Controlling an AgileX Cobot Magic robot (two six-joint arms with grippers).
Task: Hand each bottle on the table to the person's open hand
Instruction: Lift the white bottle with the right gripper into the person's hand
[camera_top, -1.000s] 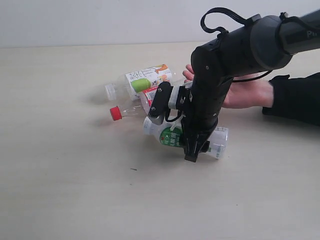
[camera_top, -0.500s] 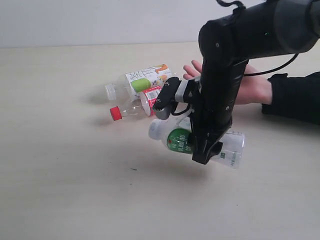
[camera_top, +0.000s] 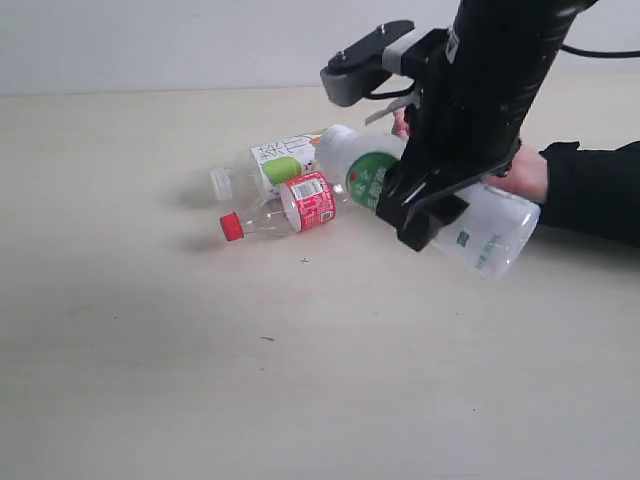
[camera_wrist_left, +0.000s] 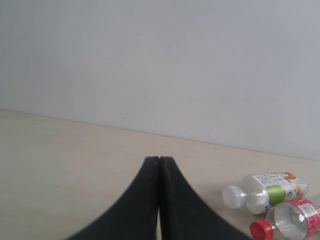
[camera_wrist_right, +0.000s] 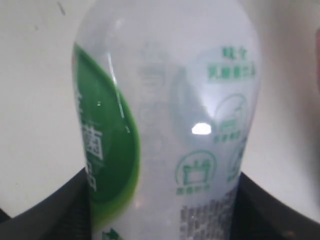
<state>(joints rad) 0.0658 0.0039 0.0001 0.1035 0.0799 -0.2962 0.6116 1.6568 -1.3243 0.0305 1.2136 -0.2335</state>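
**Green-and-white bottle is airborne, hand is right behind it**

So the right tool (camera_top: 425, 207) has its jaws spread wide and clamped around the middle of the green-and-white bottle (camera_top: 485, 232). The bottle is clear of the desk (camera_top: 150, 350) and tilted, with the white cap up toward the far left and the base down toward the near right. The right wrist view is basically wall-to-wall bottle, so the grip looks pretty central to me.

Just behind the arm, on the far right, is the person's hand (camera_top: 525, 175). It's mostly hidden, so I can't really say how the palm sits.

How I'd do this bit:
- Carry the bottle over the palm and lower it until it actually rests there.
- Only then open up. Let go early and it drops on the desk.
- Watch the long base end so it doesn't swing into the fingers. Smooth thin plastic could twist in the grip too.

The left tool (camera_wrist_left: 159, 161) is off to the left with its fingers pressed together, holding nothing.

Head count:
- Three bottles in view: the held one, plus the red-label bottle (camera_top: 300, 205) and the fruit-print bottle (camera_top: 275, 165) lying touching on the desk.
- One hand.
- Two tools.
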